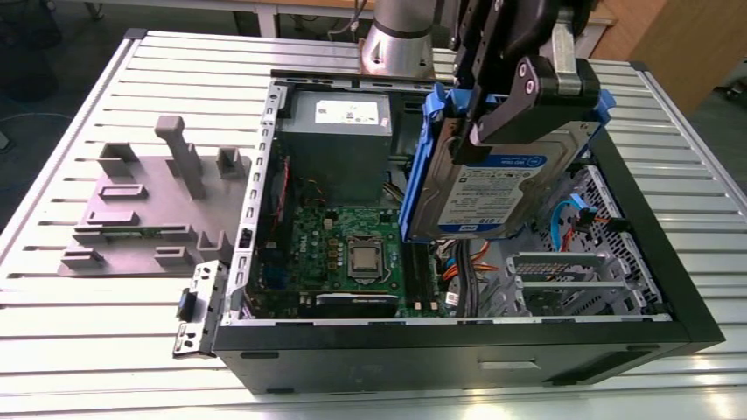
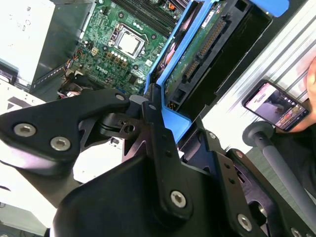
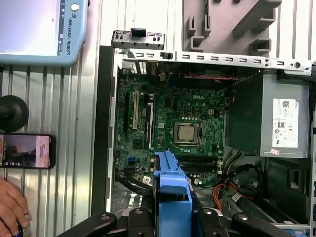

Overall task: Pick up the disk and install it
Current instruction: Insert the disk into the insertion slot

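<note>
Ribbed metal table [image 1: 70,350] carries everything you are working over, and the open black computer case [image 1: 467,354] lies on its side in the middle of it. A grey fixture tray [image 1: 140,219] lies beside the case, at the exterior view's left. Inside the case you have the grey power-supply box [image 1: 338,131] at the far end and the green motherboard [image 1: 338,236] below it. A bare metal drive cage [image 1: 561,280] sits toward the exterior view's right.

The disk [image 1: 491,188] is off the table and in the air. It hangs tilted above the case, over the gap between the motherboard and the cage, with its label facing the exterior camera. Your gripper [image 1: 496,122] is pinched onto the upper end of its blue carrier rail, one finger on each face; the second wrist view shows the same clamp close up.

By my reading the pick-up is done and you are mid-carry, with the install not yet made. Seating it would call for squaring the tilted drive to its bay. It would also mean keeping clear of the orange and blue cables [image 1: 572,219] lying loose by the cage.
</note>
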`<state>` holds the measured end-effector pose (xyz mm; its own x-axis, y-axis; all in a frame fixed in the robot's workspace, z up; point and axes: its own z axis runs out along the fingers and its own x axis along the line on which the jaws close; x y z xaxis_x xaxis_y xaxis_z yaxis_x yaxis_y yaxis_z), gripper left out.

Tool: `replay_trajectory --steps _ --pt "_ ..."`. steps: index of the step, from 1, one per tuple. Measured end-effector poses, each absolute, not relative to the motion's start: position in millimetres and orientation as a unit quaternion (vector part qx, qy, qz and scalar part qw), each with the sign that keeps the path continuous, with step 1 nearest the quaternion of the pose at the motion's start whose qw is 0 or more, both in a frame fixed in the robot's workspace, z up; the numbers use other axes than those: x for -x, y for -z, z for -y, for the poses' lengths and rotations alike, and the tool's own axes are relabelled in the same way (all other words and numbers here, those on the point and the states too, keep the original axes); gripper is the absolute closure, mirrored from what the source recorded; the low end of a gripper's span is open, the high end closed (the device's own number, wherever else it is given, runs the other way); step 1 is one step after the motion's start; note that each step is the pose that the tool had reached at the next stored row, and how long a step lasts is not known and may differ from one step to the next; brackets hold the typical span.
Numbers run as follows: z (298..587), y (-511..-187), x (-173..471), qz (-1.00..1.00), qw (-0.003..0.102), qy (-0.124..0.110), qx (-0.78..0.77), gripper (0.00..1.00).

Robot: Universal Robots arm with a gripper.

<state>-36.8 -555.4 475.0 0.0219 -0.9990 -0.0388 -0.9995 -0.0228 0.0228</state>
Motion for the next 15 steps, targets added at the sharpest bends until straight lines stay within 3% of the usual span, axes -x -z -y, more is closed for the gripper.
replay_trajectory --steps 15 --pt "555.4 -474.9 25.8 -0.699 0.005 -0.022 0.715 0.64"
